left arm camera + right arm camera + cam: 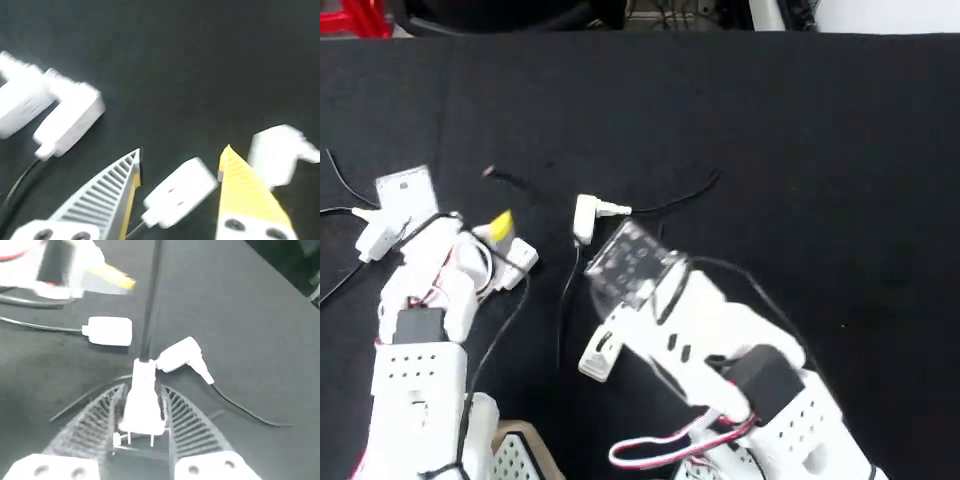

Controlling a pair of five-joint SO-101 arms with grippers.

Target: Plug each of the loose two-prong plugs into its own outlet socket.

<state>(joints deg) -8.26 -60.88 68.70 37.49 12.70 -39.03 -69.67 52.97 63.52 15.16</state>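
Note:
My left gripper (182, 152) is open, its grey and yellow fingers on either side of a loose white outlet socket (180, 192) lying on the black cloth. In the high view this gripper (505, 240) hovers over that socket (522, 256). My right gripper (142, 388) is shut on a white two-prong plug (144, 407), prongs pointing back at the wrist and its black cable running away. Just past it lies a second white socket with a plug (182, 355) seated in it, which the high view shows near the table's middle (590, 215). The right gripper (620, 262) sits just below that socket.
A white plug (67, 120) sits seated in another white socket (20, 107) at the far left (375, 235). Thin black cables (560, 320) trail across the black cloth (800, 150). The far and right parts of the cloth are bare.

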